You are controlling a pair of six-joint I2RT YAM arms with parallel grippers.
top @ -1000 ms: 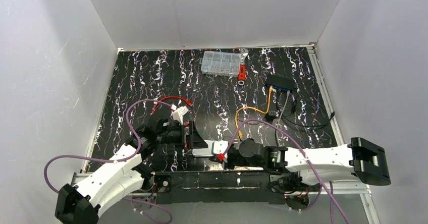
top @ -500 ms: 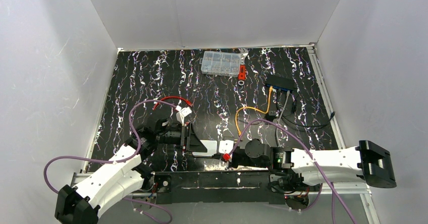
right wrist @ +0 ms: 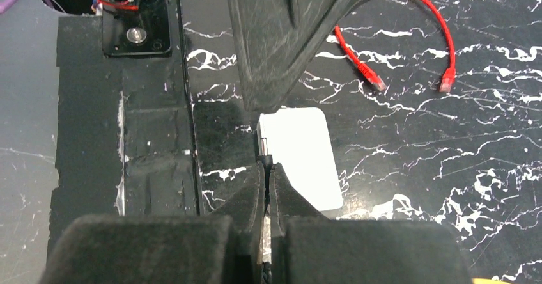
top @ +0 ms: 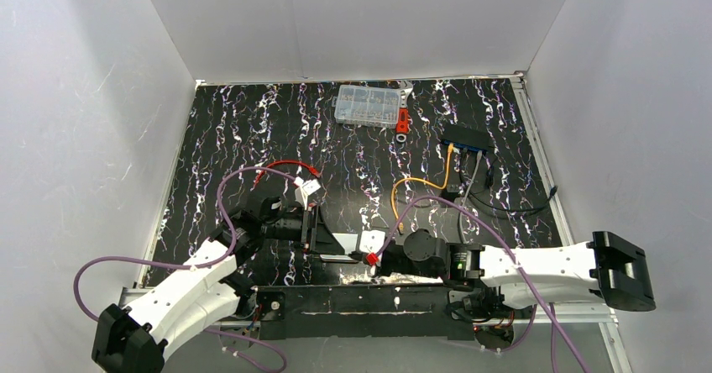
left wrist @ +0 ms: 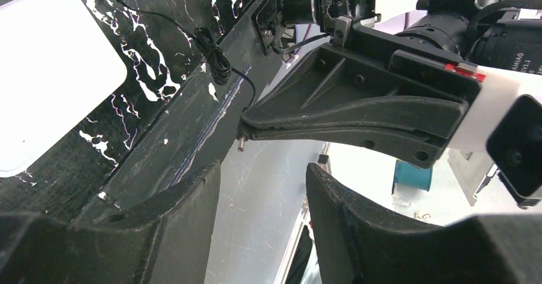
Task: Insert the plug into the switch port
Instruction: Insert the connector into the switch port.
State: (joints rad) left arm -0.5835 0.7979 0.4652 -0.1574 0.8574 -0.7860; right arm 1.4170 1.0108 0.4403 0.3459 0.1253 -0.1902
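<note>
Right gripper [right wrist: 265, 166] is sitting with its fingers [right wrist: 252, 191] pressing tight together, tips right at the edge of the white-grey box [right wrist: 303, 156]. Left gripper [left wrist: 263, 175] is hovering just beside it, fingers apart and empty. The plug [top: 401, 221] is held between the right gripper's fingertips, and its thin black cable is trailing back over the table.

closed fingers [right wrist: 249, 197], white box [right wrist: 300, 159], red cable [right wrist: 447, 41]
</note>
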